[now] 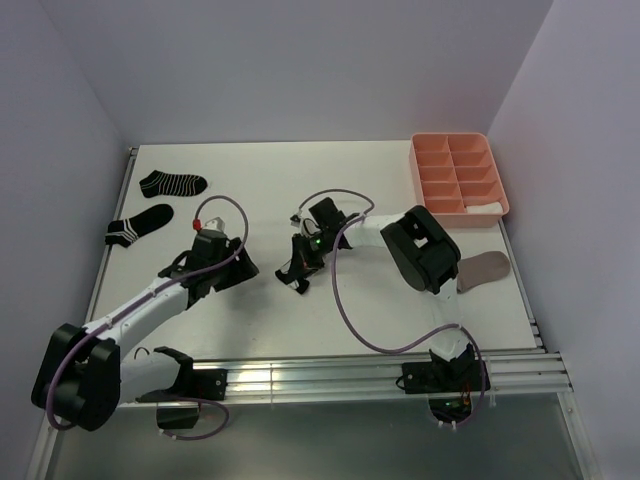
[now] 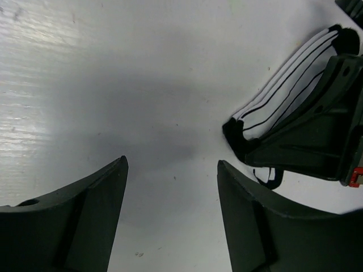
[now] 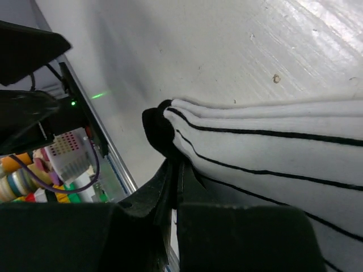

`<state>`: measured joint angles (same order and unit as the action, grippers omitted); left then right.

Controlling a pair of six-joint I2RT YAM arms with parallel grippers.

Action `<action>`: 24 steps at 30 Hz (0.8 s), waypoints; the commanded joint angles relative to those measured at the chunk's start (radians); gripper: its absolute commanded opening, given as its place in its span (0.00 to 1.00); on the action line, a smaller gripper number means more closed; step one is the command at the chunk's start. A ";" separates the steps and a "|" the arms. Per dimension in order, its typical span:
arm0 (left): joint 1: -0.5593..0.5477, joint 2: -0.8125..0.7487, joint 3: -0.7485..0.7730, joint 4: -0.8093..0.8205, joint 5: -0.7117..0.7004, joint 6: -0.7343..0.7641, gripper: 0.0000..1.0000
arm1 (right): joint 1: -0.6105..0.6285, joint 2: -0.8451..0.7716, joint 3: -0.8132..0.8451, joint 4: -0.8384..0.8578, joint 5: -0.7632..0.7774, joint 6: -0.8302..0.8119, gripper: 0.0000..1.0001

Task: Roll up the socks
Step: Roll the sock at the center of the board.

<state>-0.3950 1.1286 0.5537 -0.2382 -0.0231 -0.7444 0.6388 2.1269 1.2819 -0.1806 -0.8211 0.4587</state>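
Note:
A white sock with thin black stripes [image 3: 272,153] lies on the table, its black end pinched in my shut right gripper [image 3: 177,170]. In the left wrist view the same sock [image 2: 283,85] runs up to the right, with the right gripper [image 2: 317,136] on its near black end. My left gripper [image 2: 170,161] hangs open over bare table just left of it, nothing between its fingers. From above, the two grippers face each other, left [image 1: 243,268] and right [image 1: 297,272]. Two black white-striped socks [image 1: 172,183] [image 1: 139,224] lie at the far left. A taupe sock [image 1: 485,270] lies at the right.
A pink compartment tray [image 1: 428,160] stands at the back right, with something white [image 1: 483,208] in its near right compartment. Purple cables loop over both arms. A metal rail [image 1: 380,370] runs along the near table edge. Walls close in left, back and right.

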 commanded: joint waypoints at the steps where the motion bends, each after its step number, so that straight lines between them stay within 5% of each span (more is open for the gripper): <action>1: -0.025 0.045 -0.009 0.092 0.038 -0.039 0.69 | -0.022 0.047 -0.047 0.061 -0.004 0.020 0.00; 24: -0.120 0.378 -0.032 0.373 0.124 -0.291 0.45 | -0.076 0.064 -0.138 0.217 -0.018 0.136 0.00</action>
<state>-0.5060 1.4731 0.5671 0.1123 0.0708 -0.9569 0.5854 2.1509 1.1847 0.0227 -0.9474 0.5945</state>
